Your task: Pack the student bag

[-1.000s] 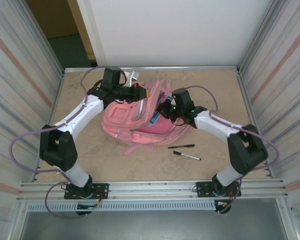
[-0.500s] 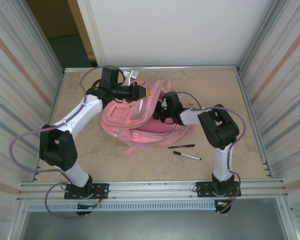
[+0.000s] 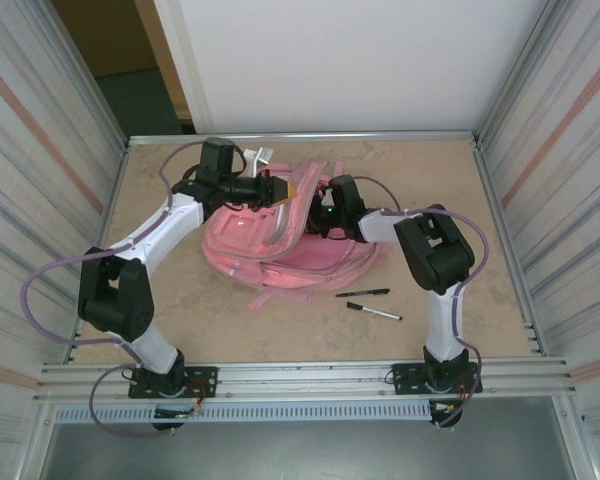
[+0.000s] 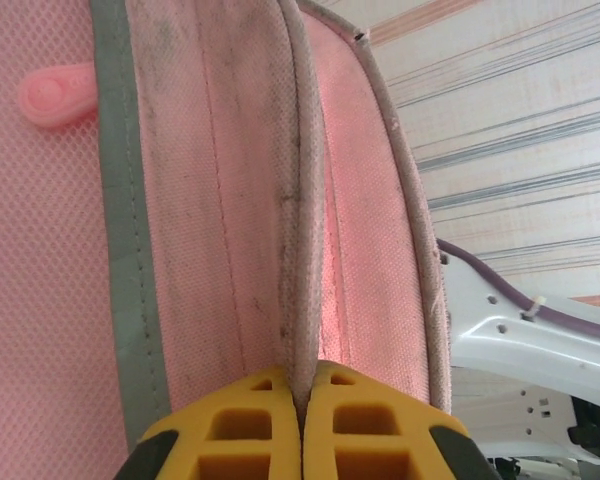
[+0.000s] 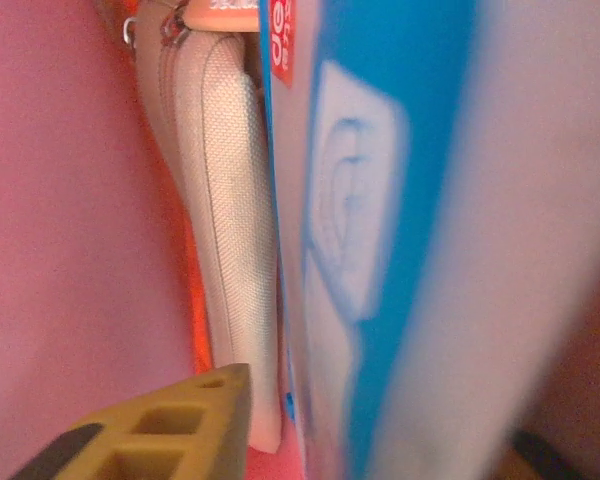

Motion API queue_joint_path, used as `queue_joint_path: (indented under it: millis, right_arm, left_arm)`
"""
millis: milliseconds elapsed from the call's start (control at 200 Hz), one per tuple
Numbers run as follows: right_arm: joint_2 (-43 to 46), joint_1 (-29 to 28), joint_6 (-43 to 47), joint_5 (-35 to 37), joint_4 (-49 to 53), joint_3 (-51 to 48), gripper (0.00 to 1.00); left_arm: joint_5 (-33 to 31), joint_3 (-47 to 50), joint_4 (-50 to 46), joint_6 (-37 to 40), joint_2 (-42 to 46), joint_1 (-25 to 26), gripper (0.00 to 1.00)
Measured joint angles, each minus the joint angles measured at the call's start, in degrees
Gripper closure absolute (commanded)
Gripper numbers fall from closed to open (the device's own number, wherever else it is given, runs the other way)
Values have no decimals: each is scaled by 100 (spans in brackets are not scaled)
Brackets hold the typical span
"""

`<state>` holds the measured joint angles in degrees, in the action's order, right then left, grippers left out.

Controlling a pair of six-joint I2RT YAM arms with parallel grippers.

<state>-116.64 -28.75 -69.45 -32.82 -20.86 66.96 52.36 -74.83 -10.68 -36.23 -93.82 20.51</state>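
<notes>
Pinching the piped rim of the large soft pink fabric backpack point(image 3: 270, 255) in my left gripper point(image 4: 302, 390), I hold the bag's mouth lifted, yellow jaws fully closed on that edge. The backpack lies mid-way across the tan table point(image 3: 180, 330), between my two arms. My right gripper point(image 3: 326, 212) reaches down inside the opening, with one yellow finger point(image 5: 170, 420) just beside a flat blue-and-white printed packet point(image 5: 380, 250) and a pale woven zipped pouch point(image 5: 230, 220). Those jaws are parted, not clamped on the packet.

The thin pinch worries me most. If the fabric slides out, the flap would drop onto my right wrist and close the mouth. Pulling my right arm out carelessly could catch the packet's edge and drag it back up, or tip it across the opening. My right elbow hangs near two pens point(image 3: 370, 303) on the table, so a wide swing could sweep them away.
</notes>
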Motion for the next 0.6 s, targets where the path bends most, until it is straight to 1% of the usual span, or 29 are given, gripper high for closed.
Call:
queue_joint_path:
  millis: [105,296,446,596]
  right_arm:
    - [313,26,275,116,374,-186,58]
    - [907,195,780,195,1169,-516,52]
    - [1209,455,1178,173,1670,-570,51]
    - [1545,675,1576,205,2210,-715,51]
  left_arm:
    - [-68,44,-48,98,11,-11,100]
    - [-367,319,-92,208,76,-9,100]
    - [-538,791,264,107,238,24,100]
    - [-588,835,339,39,245,74,100]
